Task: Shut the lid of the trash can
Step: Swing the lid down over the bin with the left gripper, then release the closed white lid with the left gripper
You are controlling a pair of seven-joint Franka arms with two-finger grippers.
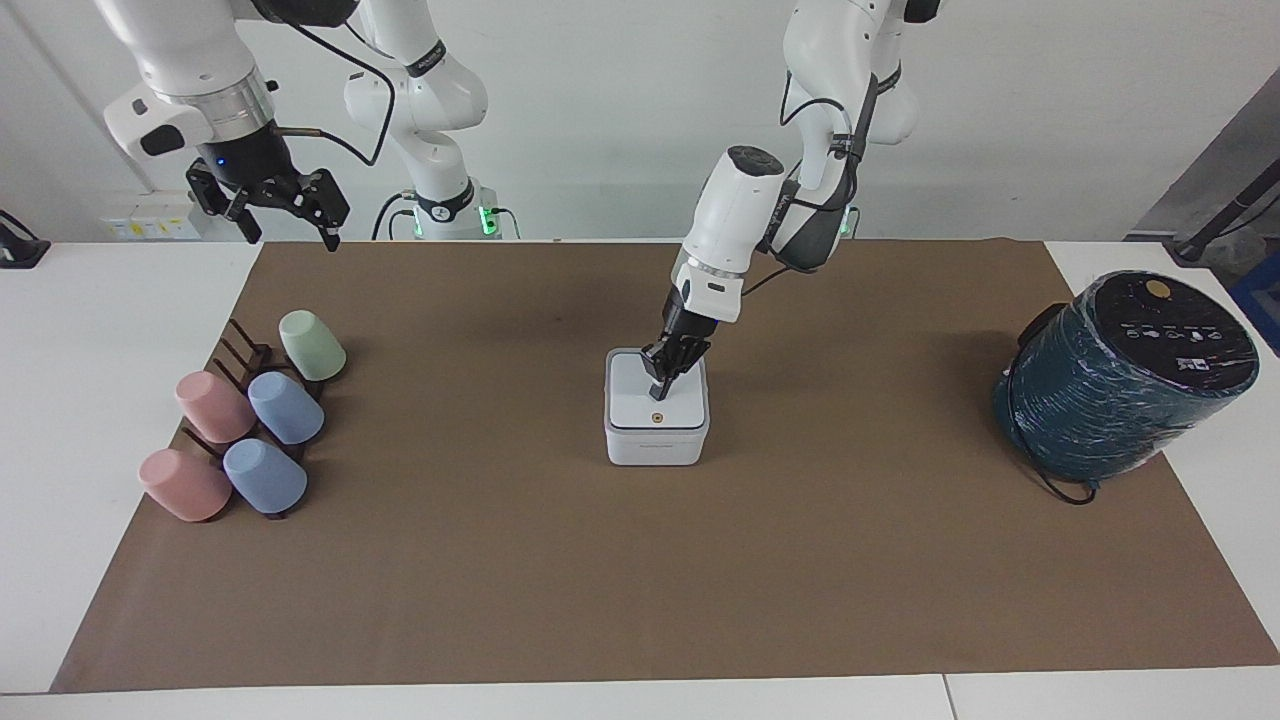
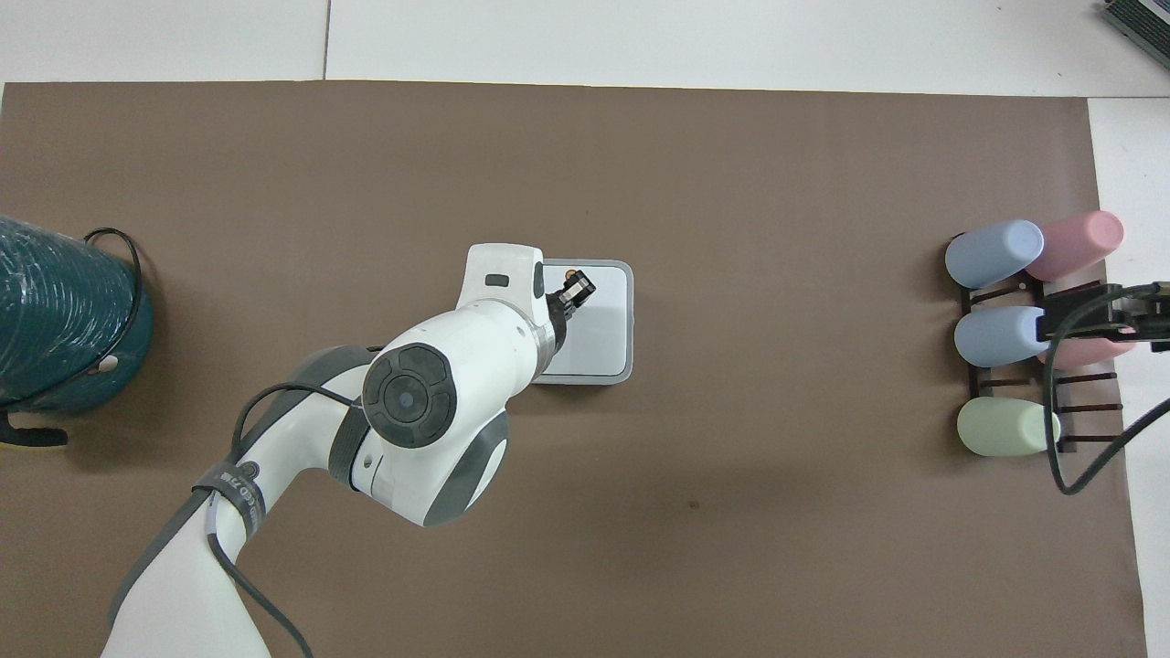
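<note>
White plastic makes up the trash can [image 1: 656, 440], a small cube with rounded corners standing upright near the middle of the brown mat [image 1: 640, 580]. Faint grey lettering runs across its front face, which is turned away from the robots; the words cannot be read. The lid [image 1: 655, 398] lies flat and level on the rim, its small orange dot near the edge farthest from the robots. Being square, the can has no clear long axis.

The left gripper [image 1: 657, 385] points down at the lid, its fingertips pinched together on nothing, the tip pressing on the lid's top face.

The right gripper [image 1: 290, 215] waits in the air over the right arm's end of the table, fingers spread, holding nothing, above the cup rack [image 1: 245, 400].

A dark teal cylinder [image 1: 1120, 380] stands upright at the left arm's end; small white marks on its black top are unreadable.
</note>
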